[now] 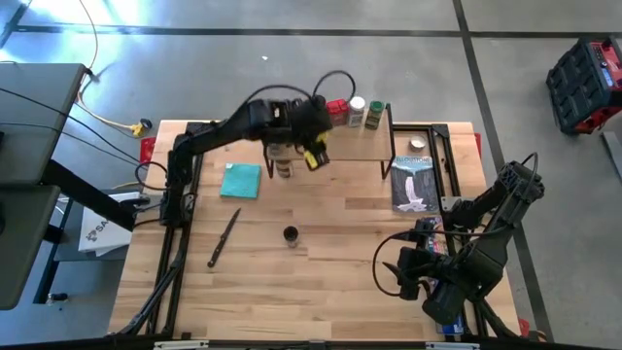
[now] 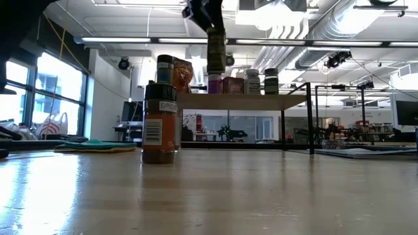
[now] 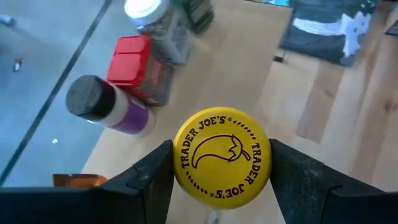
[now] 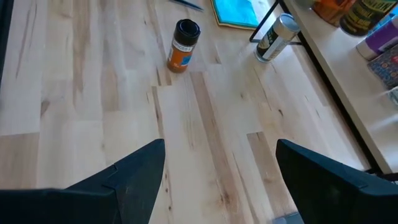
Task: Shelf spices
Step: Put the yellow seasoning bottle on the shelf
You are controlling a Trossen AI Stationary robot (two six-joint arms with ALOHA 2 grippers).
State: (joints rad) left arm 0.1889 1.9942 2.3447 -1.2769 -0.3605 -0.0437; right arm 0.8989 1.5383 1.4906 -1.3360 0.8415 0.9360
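Note:
My left gripper [image 3: 221, 163] is over the shelf [image 1: 355, 146], shut on a jar with a yellow lid [image 1: 313, 157]. On the shelf board stand a red-topped tin [image 3: 133, 61], a dark-topped purple jar [image 3: 107, 106], a white-topped jar [image 3: 151, 17] and a green-topped one [image 1: 376, 115]; an orange packet [image 3: 77, 180] shows at the edge. A dark-topped orange jar [image 1: 290, 235] stands on the tabletop, and a silver-topped jar [image 4: 274, 37] stands by the shelf's leg. My right gripper [image 4: 221, 180] is open, high over the table's near right part. My left gripper pinches the jar at its yellow lid [image 3: 221, 163], one finger [image 3: 154, 177] on each side of the lid's rim. The fingers come from above, pointing down. The jar [image 2: 216, 57] hangs upright below them, lifted clear above the shelf board.
A teal cloth [image 1: 240, 180] and a dark knife [image 1: 224, 238] lie on the left half of the table. A dark book [image 1: 413, 183] lies right of the shelf. Bare wood lies between the orange jar and my right gripper.

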